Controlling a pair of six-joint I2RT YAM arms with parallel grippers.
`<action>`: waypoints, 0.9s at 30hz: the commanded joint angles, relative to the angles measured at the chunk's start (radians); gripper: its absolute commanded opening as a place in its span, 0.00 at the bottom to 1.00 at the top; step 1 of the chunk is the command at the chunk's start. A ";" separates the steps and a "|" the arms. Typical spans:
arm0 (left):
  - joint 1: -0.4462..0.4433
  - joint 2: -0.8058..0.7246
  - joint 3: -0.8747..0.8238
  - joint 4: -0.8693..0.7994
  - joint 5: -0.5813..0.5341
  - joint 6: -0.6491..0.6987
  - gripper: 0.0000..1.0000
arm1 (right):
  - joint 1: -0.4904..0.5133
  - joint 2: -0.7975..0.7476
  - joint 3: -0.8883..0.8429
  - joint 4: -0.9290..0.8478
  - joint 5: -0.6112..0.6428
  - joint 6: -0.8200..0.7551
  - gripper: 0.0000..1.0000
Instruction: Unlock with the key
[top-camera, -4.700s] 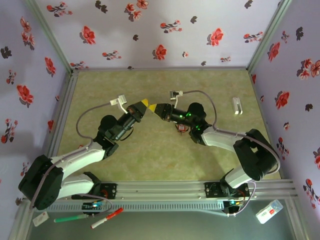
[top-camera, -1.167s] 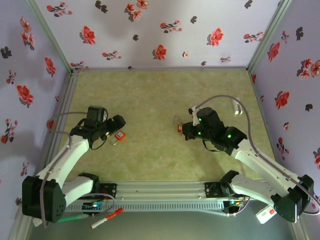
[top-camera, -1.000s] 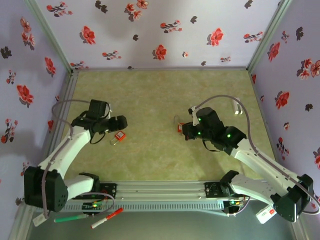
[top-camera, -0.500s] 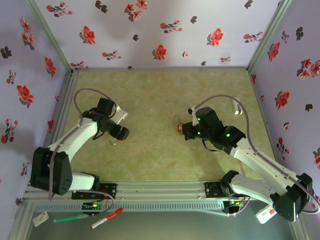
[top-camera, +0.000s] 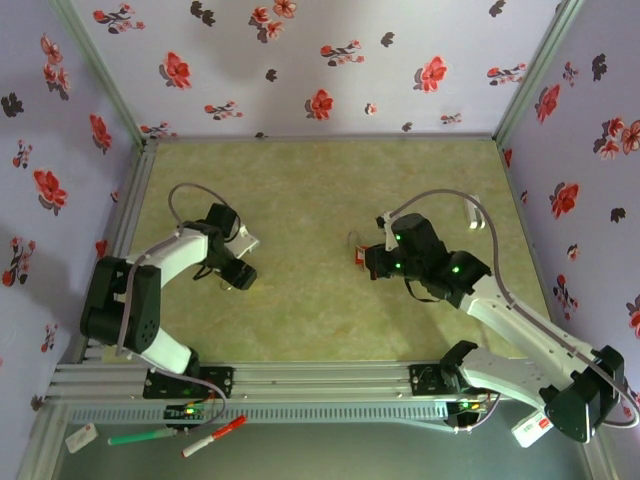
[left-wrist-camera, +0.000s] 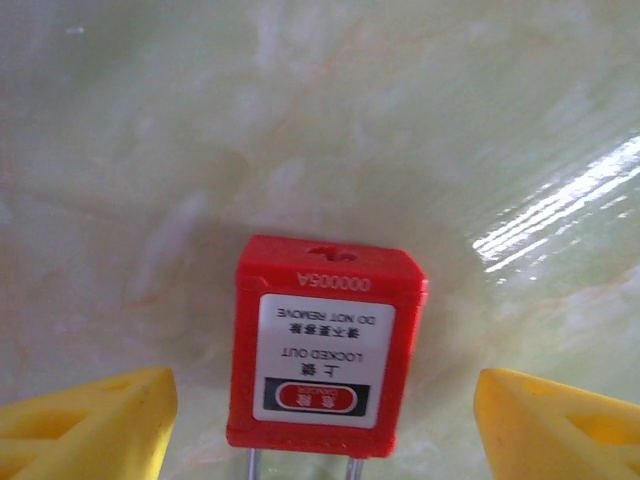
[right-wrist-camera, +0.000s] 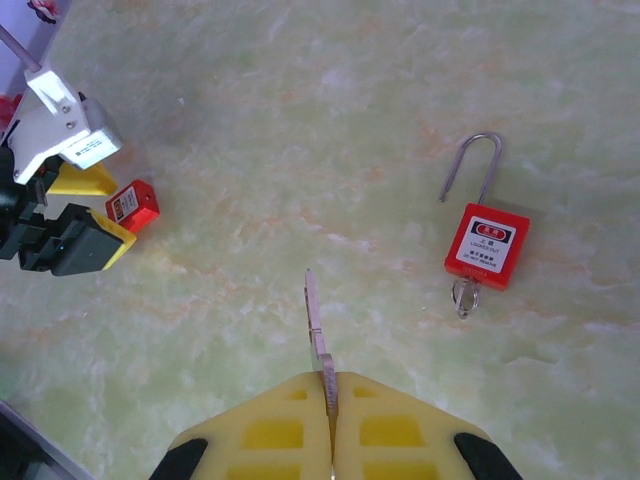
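Note:
A red padlock (left-wrist-camera: 325, 345) lies flat on the green table, its white label up and its steel shackle pointing toward the left wrist camera. My left gripper (left-wrist-camera: 325, 430) is open around it, one yellow fingertip (left-wrist-camera: 90, 420) on each side with a gap to the body. From above, the left gripper (top-camera: 238, 272) covers this lock. My right gripper (right-wrist-camera: 330, 385) is shut on a silver key (right-wrist-camera: 314, 315) whose blade points forward. It hovers at mid-table (top-camera: 372, 262), beside a second red padlock (right-wrist-camera: 487, 245) with a key ring.
A white box (top-camera: 474, 212) lies near the right wall. A red pen (top-camera: 212, 436) and a green pen (top-camera: 140, 437) rest below the front rail. Flowered walls close in the table on three sides.
My left arm folded in toward the left wall, and its gripper came down over the left padlock with the jaws opening wide. The right arm and key have moved down and to the right.

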 joint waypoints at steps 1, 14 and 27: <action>0.006 0.039 0.001 -0.005 -0.031 0.022 0.75 | -0.009 -0.025 -0.013 0.003 -0.003 -0.022 0.00; 0.005 0.058 0.015 0.005 -0.010 0.014 0.55 | -0.024 -0.029 -0.015 0.005 -0.016 -0.020 0.00; -0.079 -0.162 -0.013 0.090 0.135 0.027 0.29 | -0.046 -0.025 -0.028 0.012 -0.085 0.000 0.00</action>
